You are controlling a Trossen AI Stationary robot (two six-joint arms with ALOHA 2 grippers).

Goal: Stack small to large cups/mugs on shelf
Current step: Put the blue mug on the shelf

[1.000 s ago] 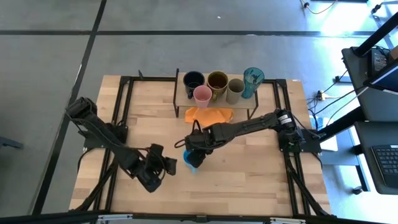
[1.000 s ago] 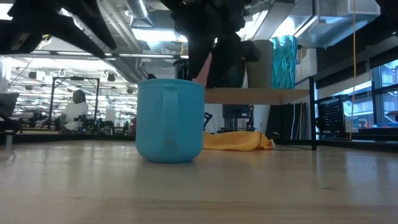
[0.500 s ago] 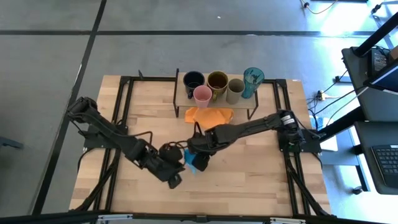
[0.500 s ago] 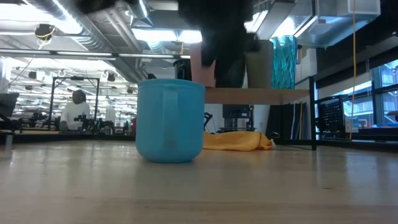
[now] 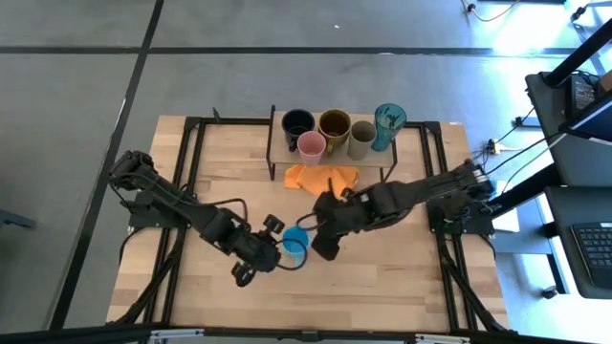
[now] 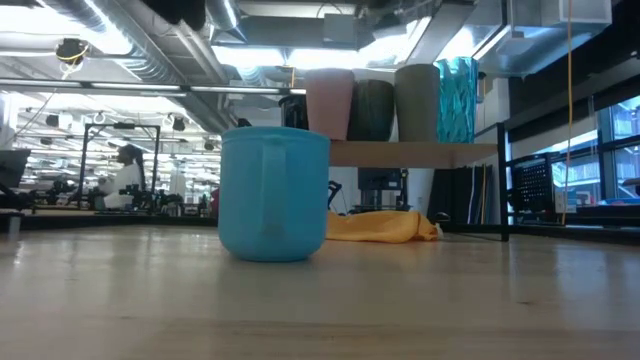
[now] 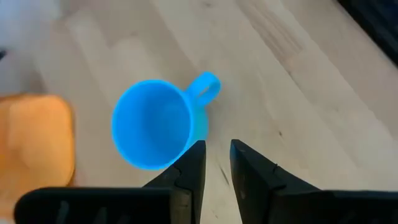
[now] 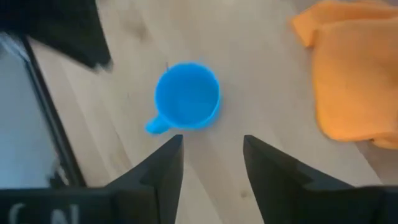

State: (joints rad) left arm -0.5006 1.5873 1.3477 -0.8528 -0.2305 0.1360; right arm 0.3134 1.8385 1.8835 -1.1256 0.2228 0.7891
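A light blue mug stands upright on its base on the tabletop, mouth up; in the left wrist view its handle points away from my left gripper. My left gripper hovers just left of it, fingers a narrow gap apart. My right gripper hovers just right of it, open. Neither touches the mug. On the shelf stand a black mug, pink cup, mustard mug, olive-grey cup and teal tumbler.
An orange cloth lies on the table in front of the shelf, just beyond the blue mug. The shelf's black legs stand at the table's far side. Bare wood lies toward the near edge.
My right gripper, which stood over the blue mug, has risen and drawn back toward the table's right, uncovering the mug. My left gripper has mainly turned at the wrist, staying near the mug's left side. The mug has stayed where it was.
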